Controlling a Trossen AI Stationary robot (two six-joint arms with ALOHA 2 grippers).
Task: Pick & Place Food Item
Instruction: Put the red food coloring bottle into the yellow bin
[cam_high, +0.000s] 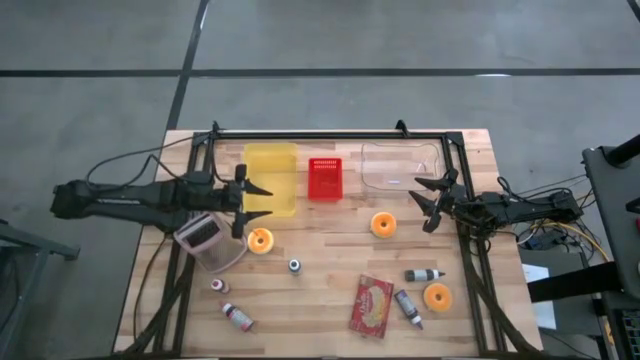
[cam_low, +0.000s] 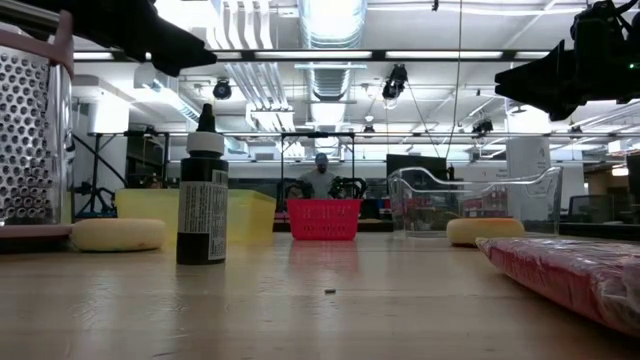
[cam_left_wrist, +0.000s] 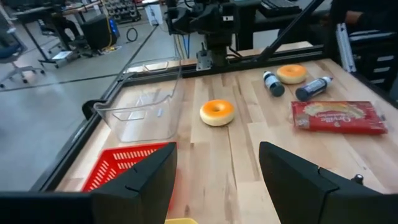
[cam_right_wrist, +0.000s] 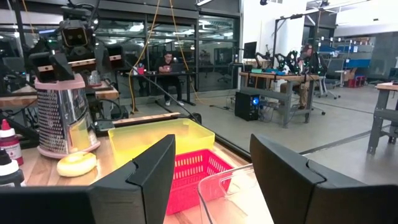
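Nothing is being carried yet: both arms are hovering with fingers spread and empty, the left gripper (cam_high: 262, 193) high up by the yellow bin, the right gripper (cam_high: 424, 200) beside a donut (cam_high: 382, 224) on the desk (cam_high: 320, 290), so next one needs lowering onto a donut.

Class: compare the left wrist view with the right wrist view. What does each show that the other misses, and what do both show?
Only the left wrist view shows the red packet and two dark bottles.

Only the right wrist view shows the grater.

Both show the red basket, the clear container, the yellow bin and people at desks beyond the table.
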